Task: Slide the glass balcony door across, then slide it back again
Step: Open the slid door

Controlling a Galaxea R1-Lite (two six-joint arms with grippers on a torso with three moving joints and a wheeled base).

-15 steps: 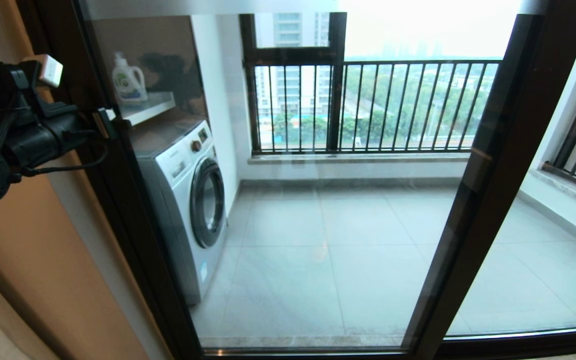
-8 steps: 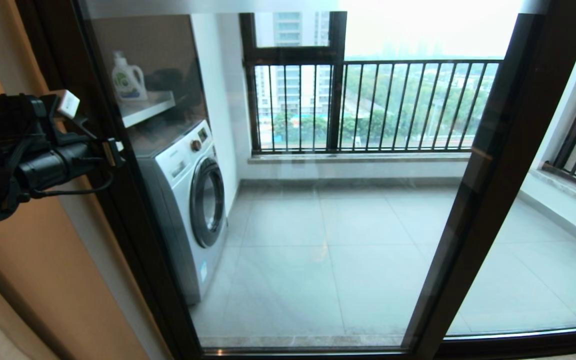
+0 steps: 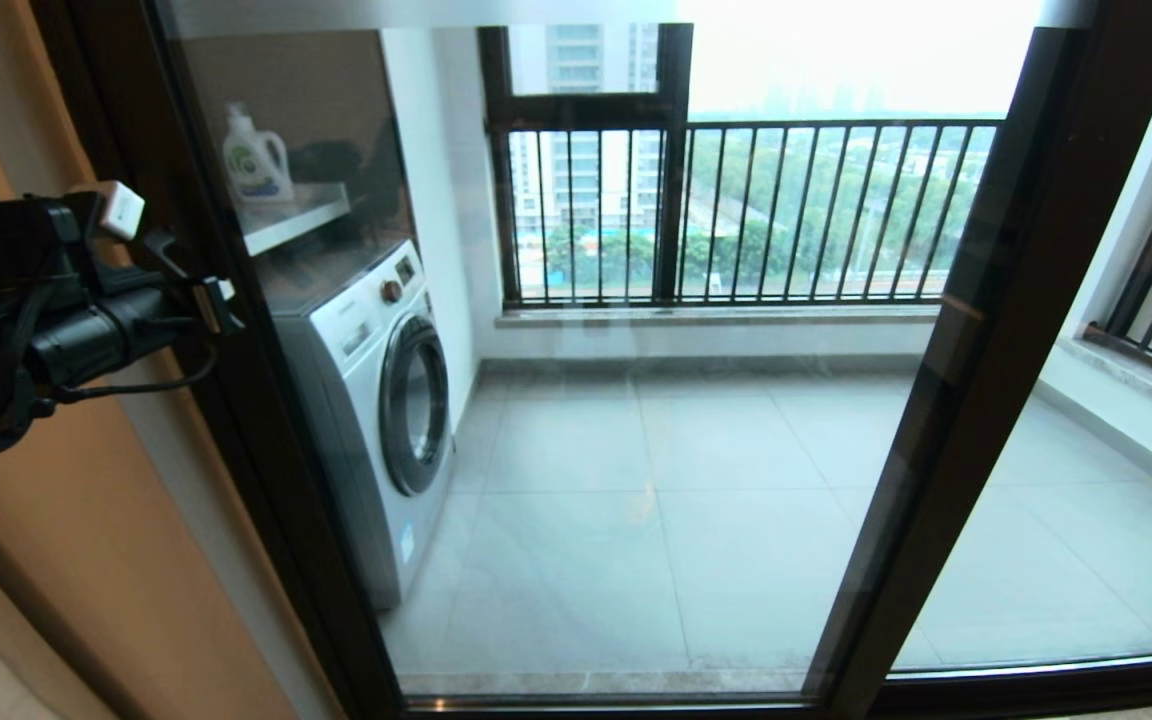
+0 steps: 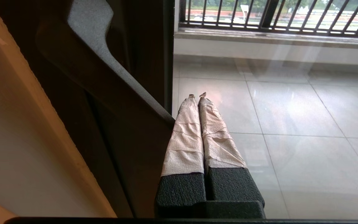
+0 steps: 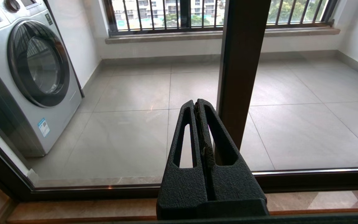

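The left tool (image 3: 216,305) has dropped lower than it was a second ago, and it has barely shifted in the last half second. It sits at the left side of the glass balcony door (image 3: 636,400), right at the door's dark left stile (image 3: 236,380). In the left wrist view its two taped fingers (image 4: 186,130) are pressed tight together with nothing between them. They lie just beside the dark handle (image 4: 104,71) and point at the glass.

The door is pulled all the way to the left. Its right stile (image 3: 976,350) leans across the right part of the head view. Behind the glass stand a washing machine (image 3: 376,400) and the railing bars (image 3: 786,210).

The right tool (image 5: 201,107) is down low near the floor track, in front of that right stile. Its fingers are closed on nothing too. It looks parked.

The door is probably big and heavy, so it should need a steady push. The glass is smooth and slippery, and it could break, so the tool should not press on it. The metal frame is hard and strong. The best place to push is likely the handle or the edge of the left stile, because the closed fingers can hook behind it. A slow push should keep the tool from slipping off.
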